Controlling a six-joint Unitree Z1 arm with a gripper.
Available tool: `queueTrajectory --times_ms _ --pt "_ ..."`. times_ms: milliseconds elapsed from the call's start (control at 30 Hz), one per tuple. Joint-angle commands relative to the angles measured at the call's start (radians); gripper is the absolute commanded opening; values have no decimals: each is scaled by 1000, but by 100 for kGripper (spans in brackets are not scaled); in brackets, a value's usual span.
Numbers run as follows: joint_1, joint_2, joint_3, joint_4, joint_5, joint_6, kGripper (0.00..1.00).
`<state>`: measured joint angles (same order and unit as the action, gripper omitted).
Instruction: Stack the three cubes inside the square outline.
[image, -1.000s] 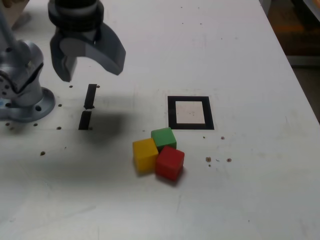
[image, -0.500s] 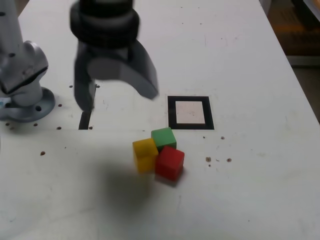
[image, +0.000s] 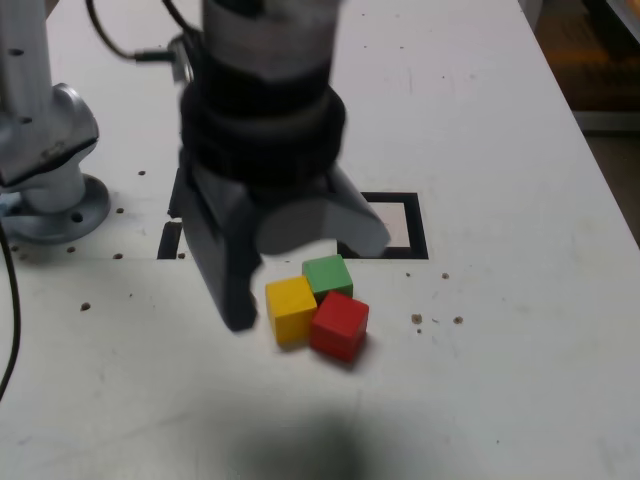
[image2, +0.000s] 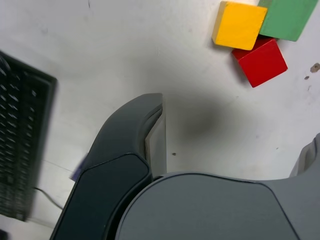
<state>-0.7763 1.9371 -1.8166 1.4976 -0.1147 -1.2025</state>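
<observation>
**Cubes clustered beside the outline, gripper spread nearby**

White tabletop (image: 520, 380) is being occupied by three touching cubes: the yellow cube (image: 290, 309), the green cube (image: 327, 275) and the red cube (image: 340, 325). They are being kept just outside the square outline (image: 412, 228), none stacked. The gripper (image: 300, 275) is being held over the table beside them, jaws spread wide and nothing grasped. A keyboard (image2: 22, 155) is being shown in the wrist view.
</observation>
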Motion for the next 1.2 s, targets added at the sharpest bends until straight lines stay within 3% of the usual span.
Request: queueTrajectory --times_ms 0,433,1167 --pt "0 24 -3 -23 1 -91 99" --pt "62 113 170 -267 -47 -117 99" --pt "170 104 358 -463 -45 -95 98"
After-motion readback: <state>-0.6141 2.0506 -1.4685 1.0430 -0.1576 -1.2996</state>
